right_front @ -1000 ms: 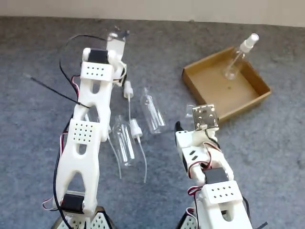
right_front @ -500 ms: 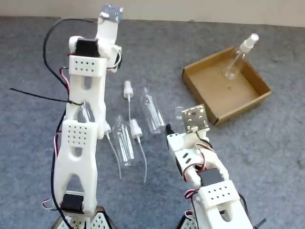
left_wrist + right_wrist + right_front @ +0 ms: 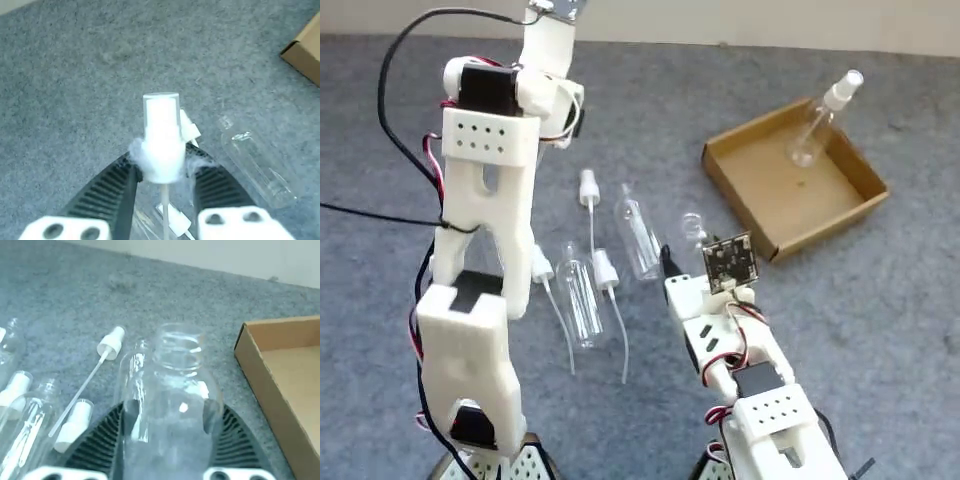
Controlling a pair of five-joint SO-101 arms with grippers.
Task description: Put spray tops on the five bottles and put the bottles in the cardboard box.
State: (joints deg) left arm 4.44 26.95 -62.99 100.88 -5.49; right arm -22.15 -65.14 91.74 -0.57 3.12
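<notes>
Left gripper (image 3: 161, 166) grips one spray top (image 3: 161, 125); right gripper (image 3: 172, 432) one bottle (image 3: 176, 382).

Grey carpet (image 3: 900, 350) — clear bottles (image 3: 638, 238), spray tops (image 3: 588, 187), cardboard box (image 3: 828, 226)

I see the cardboard box (image 3: 798, 203) far right on the surface (image 3: 880, 330), a bottle (image 3: 815, 125) in its far corner. To its left lie loose bottles (image 3: 638, 235) and spray tops (image 3: 588, 187).

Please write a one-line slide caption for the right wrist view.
The right gripper holds an uncapped clear bottle, with the cardboard box nearby.
</notes>
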